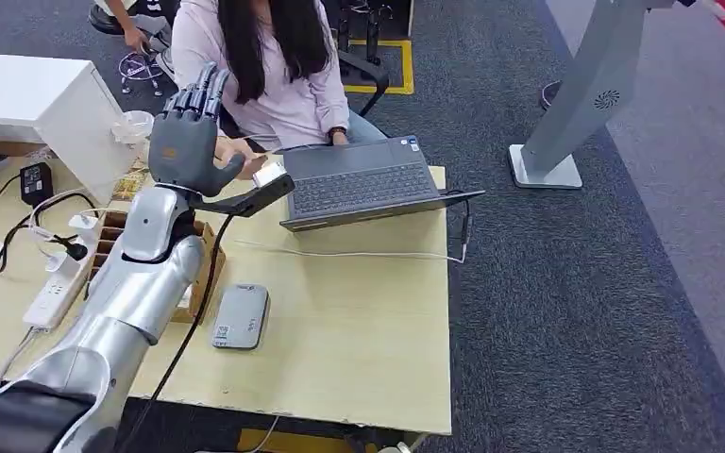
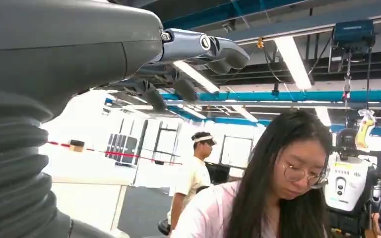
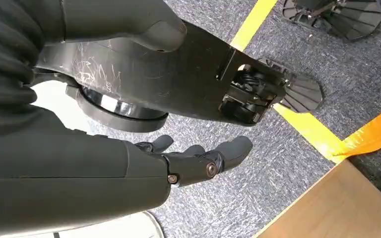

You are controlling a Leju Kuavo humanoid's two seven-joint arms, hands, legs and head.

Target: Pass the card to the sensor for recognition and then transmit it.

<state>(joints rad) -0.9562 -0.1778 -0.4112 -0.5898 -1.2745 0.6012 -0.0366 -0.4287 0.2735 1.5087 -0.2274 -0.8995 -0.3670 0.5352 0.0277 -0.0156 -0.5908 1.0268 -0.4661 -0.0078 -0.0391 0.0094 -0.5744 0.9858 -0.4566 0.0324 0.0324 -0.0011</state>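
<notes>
My left hand (image 1: 187, 132) is raised above the table (image 1: 359, 321), fingers apart and empty. A person's hand (image 1: 236, 156) holds the card (image 1: 269, 174) beside the laptop (image 1: 363, 179). The grey sensor (image 1: 240, 317) lies on the table. My right hand (image 3: 198, 158) hangs over carpet, fingers loosely apart, empty.

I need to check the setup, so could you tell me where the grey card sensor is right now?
In the head view, the grey sensor lies flat on the wooden table, just right of the robot's raised left arm and nearer the robot than the open laptop.
</notes>
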